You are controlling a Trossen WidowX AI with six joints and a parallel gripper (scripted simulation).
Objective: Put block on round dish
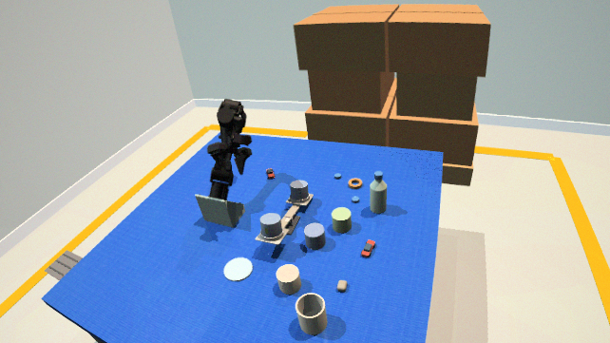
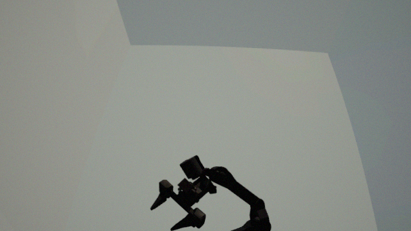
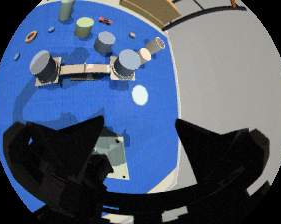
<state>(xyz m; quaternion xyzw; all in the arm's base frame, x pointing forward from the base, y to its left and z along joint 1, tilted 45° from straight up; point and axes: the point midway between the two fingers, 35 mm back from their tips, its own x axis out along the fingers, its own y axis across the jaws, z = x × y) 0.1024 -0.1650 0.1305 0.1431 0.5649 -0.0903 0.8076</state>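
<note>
Clock directions as seen from the top view.

1. Bottle [image 1: 378,197] [image 3: 66,10]: upright, 2 o'clock from the green cylinder [image 1: 341,220] [image 3: 84,27].
2. Grey-blue cylinder [image 1: 314,237] [image 3: 105,43]: 8 o'clock from the green one.
3. Cream cylinder [image 1: 288,279] [image 3: 144,55]: open-topped beige cup [image 1: 312,320] [image 3: 155,46] at its 5 o'clock.
4. Red car [image 1: 368,248] [image 3: 105,20]: 6 o'clock from the bottle; small tan piece [image 1: 342,286] [image 3: 132,35] at its 7.
5. Orange ring [image 1: 349,182] [image 3: 28,39]: 10 o'clock from the bottle.
6. Stacked brown boxes [image 1: 347,47]: 12 o'clock, beyond.
</note>
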